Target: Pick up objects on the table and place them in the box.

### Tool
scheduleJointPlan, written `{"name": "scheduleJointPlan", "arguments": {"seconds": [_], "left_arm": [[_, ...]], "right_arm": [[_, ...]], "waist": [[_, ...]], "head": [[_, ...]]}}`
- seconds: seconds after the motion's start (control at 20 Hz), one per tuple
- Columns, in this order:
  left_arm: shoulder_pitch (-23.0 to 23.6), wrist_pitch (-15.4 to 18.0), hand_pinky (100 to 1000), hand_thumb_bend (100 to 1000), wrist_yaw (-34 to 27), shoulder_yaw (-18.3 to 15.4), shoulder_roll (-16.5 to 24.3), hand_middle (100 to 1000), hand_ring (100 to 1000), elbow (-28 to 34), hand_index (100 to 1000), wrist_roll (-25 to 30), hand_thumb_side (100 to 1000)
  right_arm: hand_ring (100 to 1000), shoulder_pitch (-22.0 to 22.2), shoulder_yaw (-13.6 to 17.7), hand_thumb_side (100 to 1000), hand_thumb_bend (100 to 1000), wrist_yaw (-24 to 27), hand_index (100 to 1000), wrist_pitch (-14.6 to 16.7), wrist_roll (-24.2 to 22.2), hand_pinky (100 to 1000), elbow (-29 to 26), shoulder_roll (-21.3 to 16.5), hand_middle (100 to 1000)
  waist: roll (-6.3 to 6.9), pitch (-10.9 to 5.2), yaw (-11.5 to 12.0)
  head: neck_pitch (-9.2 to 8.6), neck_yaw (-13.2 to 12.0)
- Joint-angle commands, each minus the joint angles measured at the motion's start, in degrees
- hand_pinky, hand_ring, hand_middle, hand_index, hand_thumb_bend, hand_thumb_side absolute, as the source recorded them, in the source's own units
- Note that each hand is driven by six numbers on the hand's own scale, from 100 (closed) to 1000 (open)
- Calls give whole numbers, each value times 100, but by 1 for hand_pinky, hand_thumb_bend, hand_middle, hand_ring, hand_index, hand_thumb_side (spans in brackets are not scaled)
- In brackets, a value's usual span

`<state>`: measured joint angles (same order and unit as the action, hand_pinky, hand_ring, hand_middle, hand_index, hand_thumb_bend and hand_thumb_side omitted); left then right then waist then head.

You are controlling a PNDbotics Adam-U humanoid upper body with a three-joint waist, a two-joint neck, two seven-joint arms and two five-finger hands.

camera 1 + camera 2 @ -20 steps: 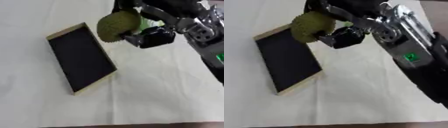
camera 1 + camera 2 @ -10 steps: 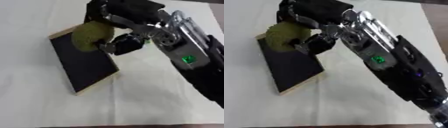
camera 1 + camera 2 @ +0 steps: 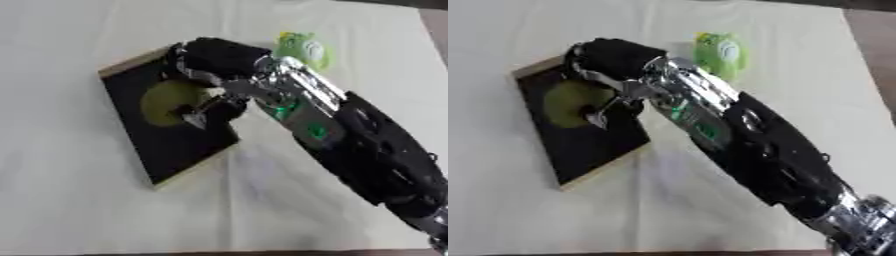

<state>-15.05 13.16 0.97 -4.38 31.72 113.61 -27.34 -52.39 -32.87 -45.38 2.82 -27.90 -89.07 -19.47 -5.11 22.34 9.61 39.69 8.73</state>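
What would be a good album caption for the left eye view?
Robot's right hand lowers an olive-green round object into the black box.

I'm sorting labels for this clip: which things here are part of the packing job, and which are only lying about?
Part of the job:
- box, dark inside, pale rim
- olive-green round object, over the box's inside
- right hand, fingers curled at that object
- light green object, on the cloth beyond the arm, not yet boxed

Lying about:
- white cloth only; nothing else shows
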Motion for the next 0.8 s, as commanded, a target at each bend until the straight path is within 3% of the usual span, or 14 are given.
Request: {"name": "scheduleJointPlan", "arguments": {"seconds": [0.05,0.3,0.4,0.55,0.8], "left_arm": [[-40,12,727,524,-24,-27,59,823,805,98,852,4,684],[-39,14,727,523,-31,-28,54,823,805,98,852,2,684],[-37,9,727,523,-34,-25,50,824,806,98,852,5,684],[-37,6,727,522,-39,-23,52,824,806,98,852,9,684],[-29,9,727,523,-42,-25,56,824,806,98,852,11,683]], "right_arm": [[719,-69,-26,100,106,-106,727,204,-50,855,132,41,661],[813,-51,-16,100,316,-228,838,496,-166,890,193,66,783],[821,-47,21,178,361,-310,840,580,-174,900,164,57,789],[825,-30,97,237,391,-398,849,559,-60,908,59,28,796],[825,1,269,240,393,-394,855,372,188,913,-484,-88,800]], "waist": [[42,-97,14],[49,-105,11],[50,-108,7],[53,-116,-2],[66,-135,-31]], "head": [[-53,25],[-59,17],[-57,12],[-56,-4],[-66,-44]]}}
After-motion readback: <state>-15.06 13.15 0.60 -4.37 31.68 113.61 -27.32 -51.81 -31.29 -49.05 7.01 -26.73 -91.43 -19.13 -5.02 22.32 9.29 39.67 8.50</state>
